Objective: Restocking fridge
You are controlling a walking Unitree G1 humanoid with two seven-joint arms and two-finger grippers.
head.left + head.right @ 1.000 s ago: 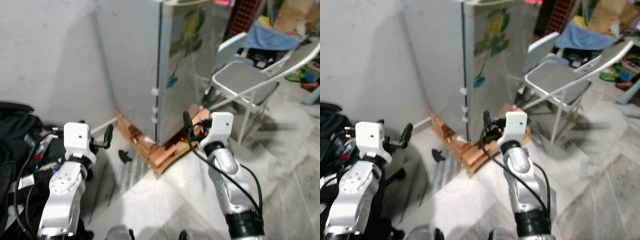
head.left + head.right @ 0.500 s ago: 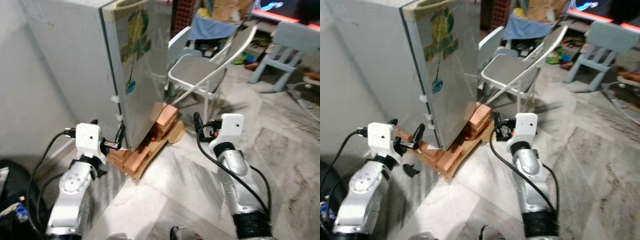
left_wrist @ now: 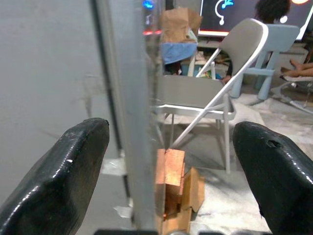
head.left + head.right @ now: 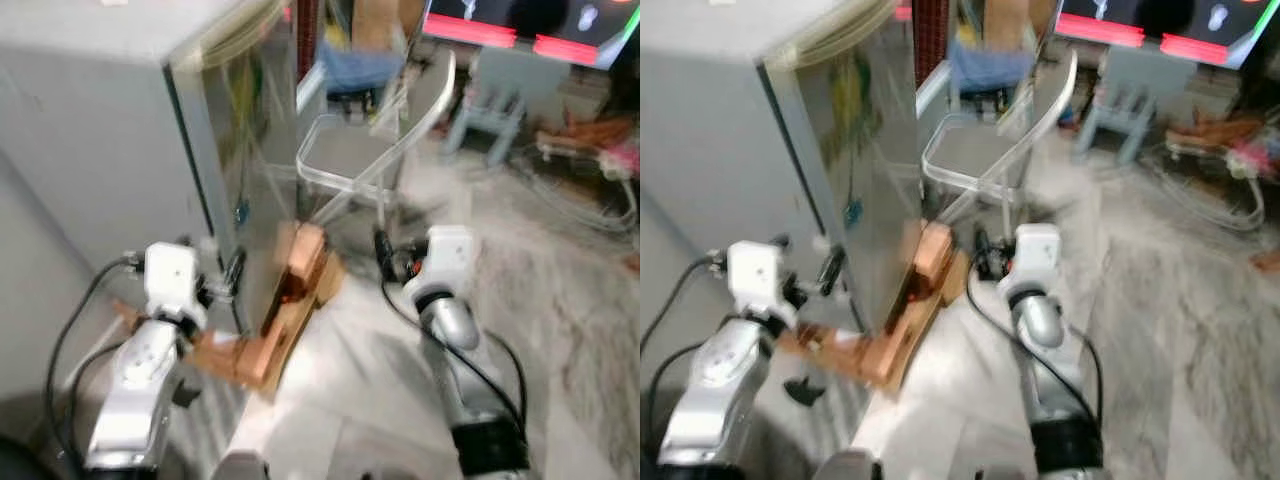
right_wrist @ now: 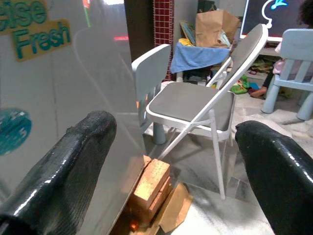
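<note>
Beside fridge, folding chair; bricks beneath

Both eye views motion-blurred, soft daylight; wrist views sharper; faint reflections on fridge door.

Both arms are silver metal with rounded, jointed segments. Each wrist carries a white, box-shaped housing. Black cables loop from each housing down along the forearm. The right arm has a black band near its lower end. The left gripper and right gripper each have two long, glossy black fingers with rounded tips.
</note>
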